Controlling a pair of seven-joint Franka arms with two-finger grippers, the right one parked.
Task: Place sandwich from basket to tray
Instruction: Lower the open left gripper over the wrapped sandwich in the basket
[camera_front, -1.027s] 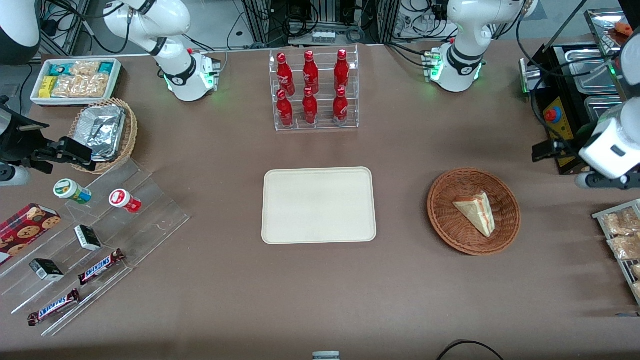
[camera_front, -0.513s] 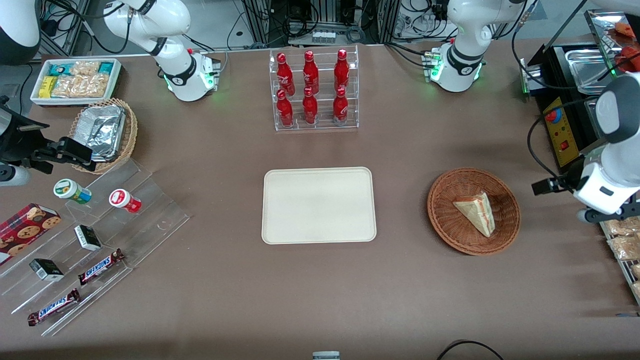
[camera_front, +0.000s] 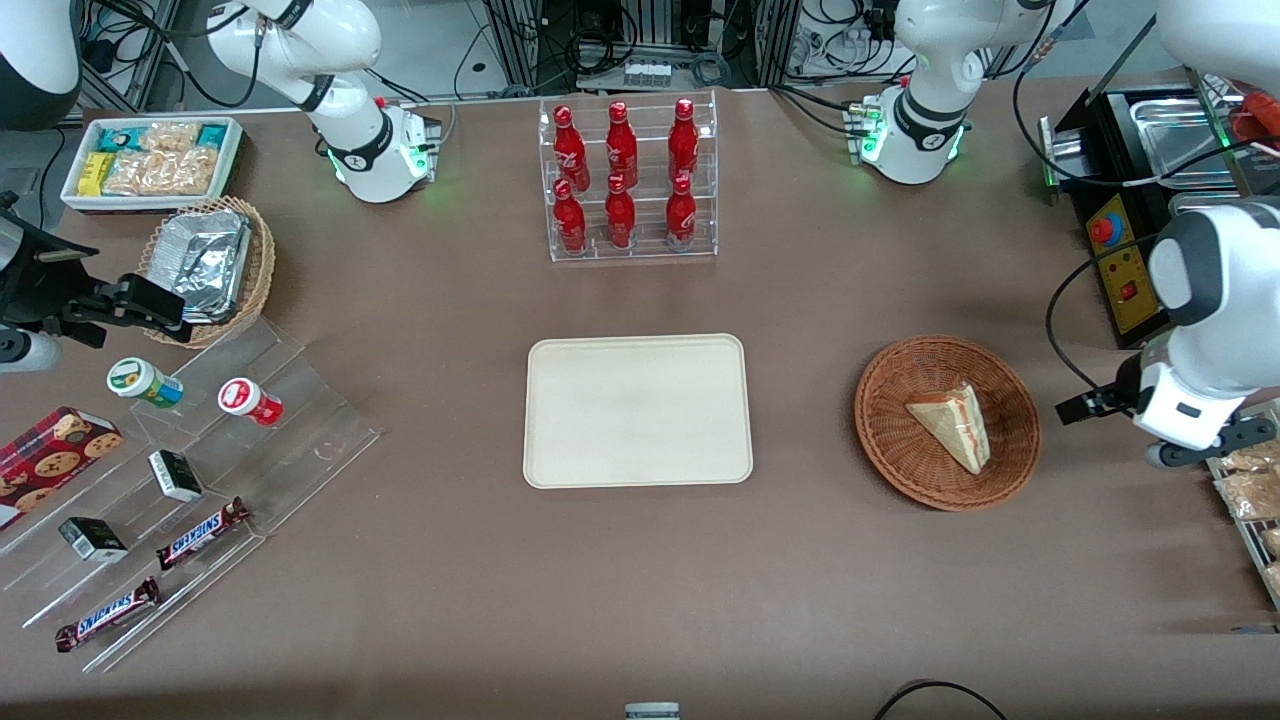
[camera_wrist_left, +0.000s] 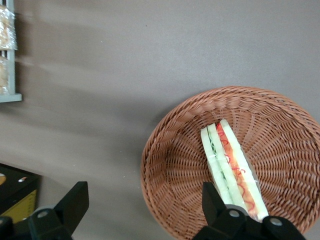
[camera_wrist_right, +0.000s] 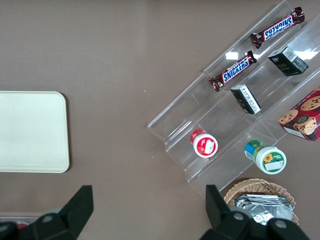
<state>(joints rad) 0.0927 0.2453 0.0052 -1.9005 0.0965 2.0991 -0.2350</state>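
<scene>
Small triangular sandwich (camera_front: 952, 425) of pale white bread, red-pink and green filling along the cut edge, lying inside the round, shallow, reddish-brown woven wicker basket (camera_front: 885, 440), tilted against the weave, cut edge facing up in the left wrist view (camera_wrist_left: 231, 170). Basket (camera_wrist_left: 170, 165) resting on the brown table (camera_front: 640, 580), toward the working arm's end, well apart from the flat cream-coloured rectangular tray (camera_front: 637, 410) with rounded corners and a low rim. Tray bare, flat on the table, nearer to the front camera than the clear acrylic rack (camera_front: 630, 180) holding 6 red bottles.

Left arm's black two-finger gripper (camera_wrist_left: 142, 205) held above the table, partly over the basket's rim, touching neither basket nor sandwich. 2 black fingers (camera_wrist_left: 75, 200) spread wide apart, nothing between them; 1 over bare tabletop beside the basket, the other over the basket near the sandwich's end. In the front view, white wrist housing of the working arm (camera_front: 1180, 405) just beside the basket, toward the working arm's end of the table.

Toward the parked arm's end: stepped clear acrylic display (camera_front: 300, 420) with 2 brown chocolate bars (camera_front: 200, 532), and a lighter tan wicker basket with silver foil containers (camera_front: 210, 265).
</scene>
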